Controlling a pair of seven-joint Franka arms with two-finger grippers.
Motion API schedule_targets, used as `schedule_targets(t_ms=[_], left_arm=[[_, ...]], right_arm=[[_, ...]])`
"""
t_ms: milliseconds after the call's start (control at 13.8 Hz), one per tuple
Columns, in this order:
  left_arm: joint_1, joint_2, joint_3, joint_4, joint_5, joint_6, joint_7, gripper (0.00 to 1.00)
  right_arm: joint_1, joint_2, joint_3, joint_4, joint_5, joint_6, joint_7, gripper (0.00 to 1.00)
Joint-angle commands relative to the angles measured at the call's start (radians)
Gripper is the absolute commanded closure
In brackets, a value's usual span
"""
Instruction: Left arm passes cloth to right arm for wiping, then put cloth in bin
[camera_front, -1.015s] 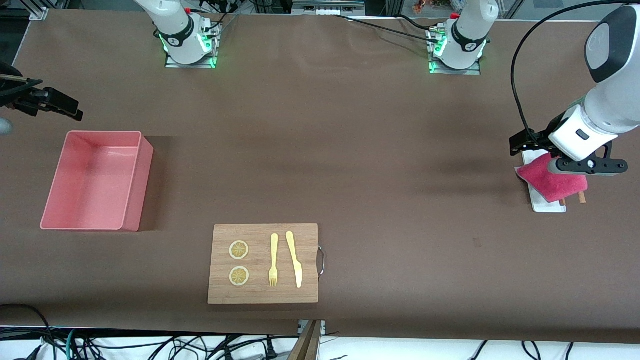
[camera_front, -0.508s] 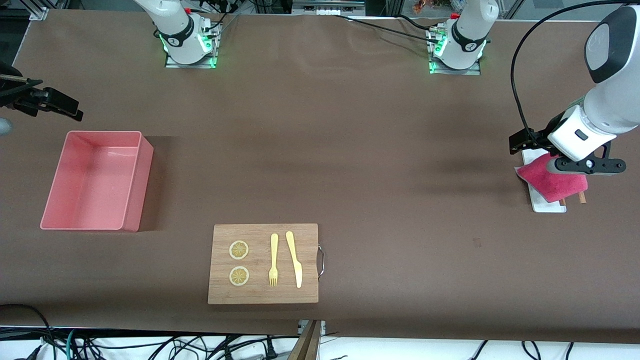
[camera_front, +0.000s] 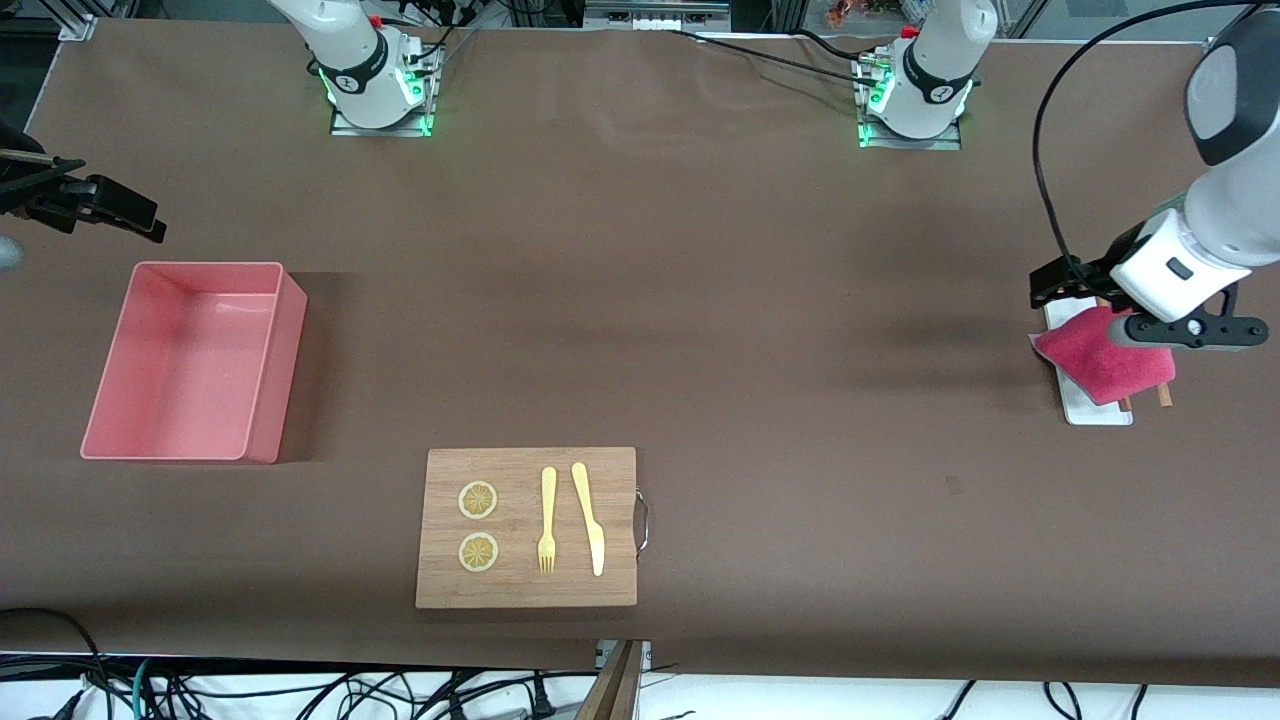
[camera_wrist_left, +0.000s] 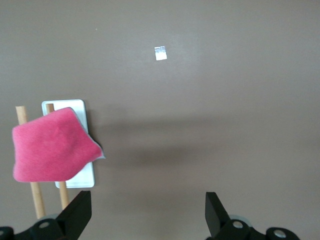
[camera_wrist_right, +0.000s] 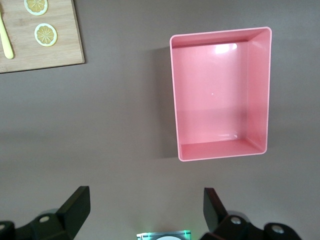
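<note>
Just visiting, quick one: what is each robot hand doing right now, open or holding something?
Left gripper: open, empty, over the cloth.
Right gripper: open, empty, waiting up beside the bin.

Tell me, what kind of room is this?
Probably a robot lab: two robot arms, left arm and right arm, are bolted to a brown table, with loose cables along its edge.

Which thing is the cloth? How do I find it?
Look at the brown table, at the left arm's end. There a small white tray lies with two wooden sticks, and the cloth is draped over them. It is the only fuzzy crimson-pink thing; the pink bin is hard plastic.
</note>
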Motion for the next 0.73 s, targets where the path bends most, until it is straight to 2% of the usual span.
schedule_targets(t_ms=[0,290,653], left_arm=[[0.117,0.008,0.006,0.038,-0.065,-0.018,0.237,0.00],[0.275,0.039,0.007,0.041,-0.067,-0.006,0.539,0.00],[0.464,0.203,0.007,0.078,-0.108,0.087,0.982,0.00]], right_arm=[[-0.010,0.012,0.004,0.027,-0.003,-0.006,-0.023,0.00],[-0.010,0.012,0.004,0.027,-0.003,-0.006,-0.023,0.00],[-0.012,0.012,0.004,0.027,-0.003,-0.002,-0.021,0.00]])
